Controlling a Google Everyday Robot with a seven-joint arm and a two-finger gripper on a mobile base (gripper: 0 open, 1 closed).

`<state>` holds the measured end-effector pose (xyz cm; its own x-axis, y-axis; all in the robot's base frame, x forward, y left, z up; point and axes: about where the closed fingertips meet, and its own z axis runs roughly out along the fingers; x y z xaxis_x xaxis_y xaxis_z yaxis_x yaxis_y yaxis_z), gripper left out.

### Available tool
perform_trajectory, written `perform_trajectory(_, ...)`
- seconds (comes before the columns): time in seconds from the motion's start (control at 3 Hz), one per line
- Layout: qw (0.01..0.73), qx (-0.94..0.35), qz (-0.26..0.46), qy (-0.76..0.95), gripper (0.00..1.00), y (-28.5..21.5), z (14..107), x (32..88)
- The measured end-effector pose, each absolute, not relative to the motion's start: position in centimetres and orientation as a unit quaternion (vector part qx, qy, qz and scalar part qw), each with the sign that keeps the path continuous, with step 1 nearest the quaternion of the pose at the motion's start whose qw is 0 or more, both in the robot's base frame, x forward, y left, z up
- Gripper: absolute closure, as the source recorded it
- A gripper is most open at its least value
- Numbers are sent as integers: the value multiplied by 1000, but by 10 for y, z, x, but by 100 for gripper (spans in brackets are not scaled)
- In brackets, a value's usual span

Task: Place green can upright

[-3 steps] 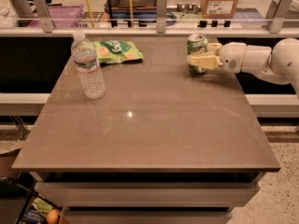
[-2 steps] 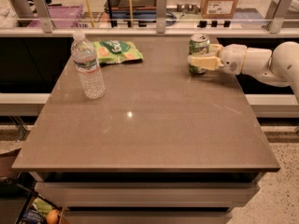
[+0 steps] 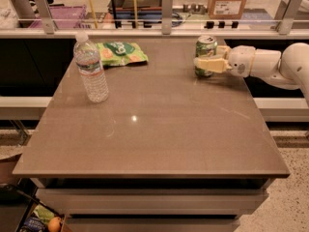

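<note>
Grey-brown tabletop (image 3: 154, 129) is filling most of the view, with a glass-and-post barrier running along behind its far edge. Toward that edge on the right, the green can (image 3: 206, 45) is standing upright, and the gripper (image 3: 205, 64), reaching in from the right on a white arm (image 3: 260, 64), is opening around the can's middle. One cream finger (image 3: 212, 64) is crossing the can's front, while the other is hiding behind it. Being thin aluminium, the can is probably handling as light, smooth and easily dented, so a gentle squeeze across the mid-wall is looking like the best hold. Whether it is full or empty is not showing. The finger is covering part of its side, its base contact with the table is hard to confirm, and the arm is running off the right edge. A water bottle (image 3: 91, 69) and a green snack bag (image 3: 120, 53) are sitting well apart to the left.
</note>
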<state>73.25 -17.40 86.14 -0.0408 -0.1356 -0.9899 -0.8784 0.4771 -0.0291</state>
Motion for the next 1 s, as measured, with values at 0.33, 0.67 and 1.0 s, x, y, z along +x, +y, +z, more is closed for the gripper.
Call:
perform_trajectory(0.33,570,-394,326,643,61,-174,861,733)
perform_trajectory(0.67,569,-394,327,643,39,-173,861,733)
perform_trajectory(1.0,569,-394,327,643,14,-172,861,733)
